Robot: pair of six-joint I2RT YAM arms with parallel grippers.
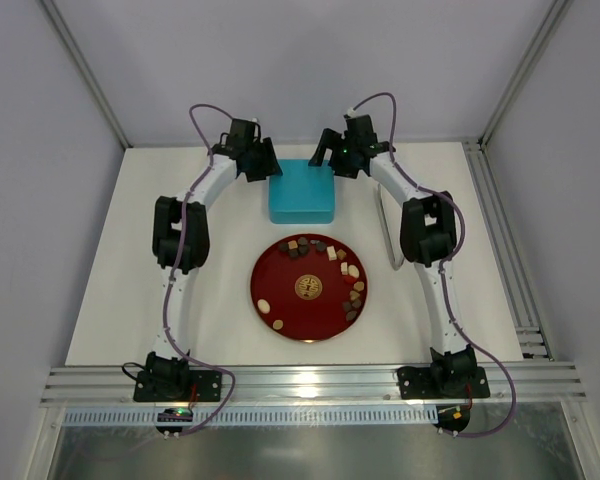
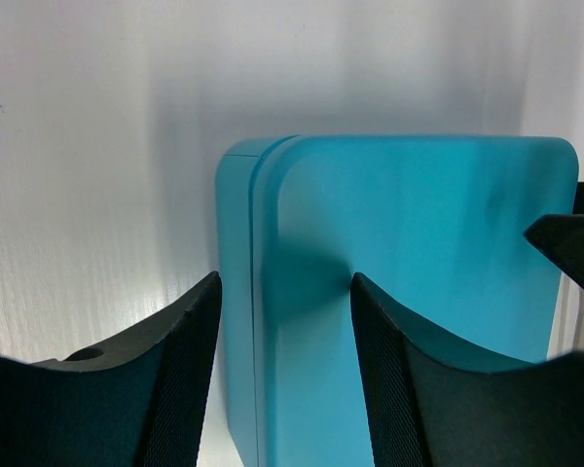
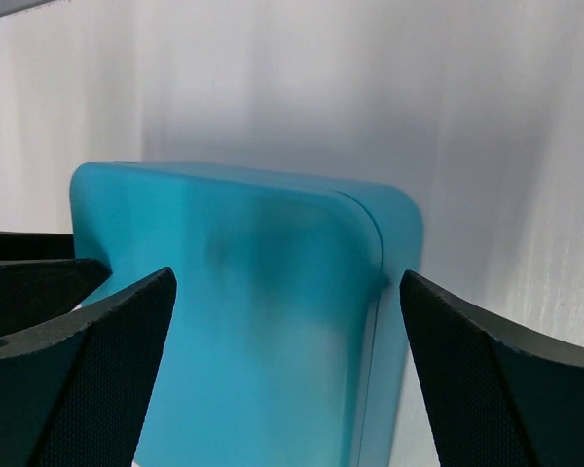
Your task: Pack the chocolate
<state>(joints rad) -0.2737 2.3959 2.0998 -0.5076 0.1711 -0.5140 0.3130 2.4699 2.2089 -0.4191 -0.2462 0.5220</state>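
Two arms arc out from their bases at 6 o'clock in the top view and meet at the far end of the white table [image 1: 120, 260], one on each side of a teal box [image 1: 302, 195]. Box: closed, rounded corners, lid seam visible in both wrist views. It sits at 12 o'clock from the red round plate [image 1: 278, 280], near it but apart. Left gripper [image 1: 263, 165]: at the box's 10 o'clock corner. The left wrist view shows its fingers [image 2: 165, 389] spread, straddling the box's left edge, one outside the side wall and the other over the lid. Contact with the box: cannot tell. Right gripper [image 1: 328, 157]: at the box's 2 o'clock corner, fingers [image 3: 97, 379] spread wide, the box's right-hand corner lying in the gap between them; nothing pinched. Each wrist view catches a dark tip of the other gripper at the box's opposite edge. The chocolate [image 1: 353, 271]: on the plate, well apart from both grippers. Pieces are dark brown, light brown and cream, strung along the plate's rim from about 11 o'clock round to 4 o'clock. Two more lie apart near 7 o'clock, one a cream oval, one brown. Plate centre carries a round gold emblem [image 1: 308, 288]. Plate lies mid-table between the two arms, touching neither.
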